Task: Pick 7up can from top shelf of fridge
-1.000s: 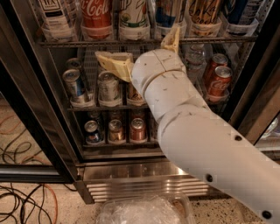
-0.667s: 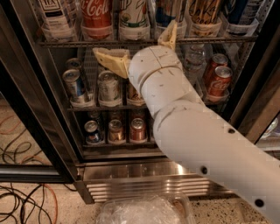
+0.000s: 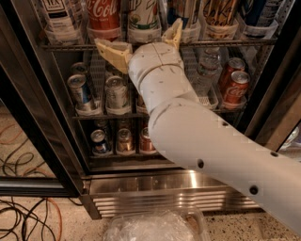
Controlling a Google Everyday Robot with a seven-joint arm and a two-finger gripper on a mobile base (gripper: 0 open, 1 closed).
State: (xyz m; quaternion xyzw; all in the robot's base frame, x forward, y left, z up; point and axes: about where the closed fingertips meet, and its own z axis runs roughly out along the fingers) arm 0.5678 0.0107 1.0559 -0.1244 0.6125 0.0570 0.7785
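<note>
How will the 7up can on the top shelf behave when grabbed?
The 7up can looks rigid, smooth metal, so probably slippery. Tall and upright beside the Coca-Cola can, it may tip if nudged. The gripper is open near its base.

Top shelf at 12 o'clock carries, from 11 toward 1: labelled bottle, Coca-Cola can, 7up can, more cans. Gripper spread wide at front rail, flanking 7up can.
</note>
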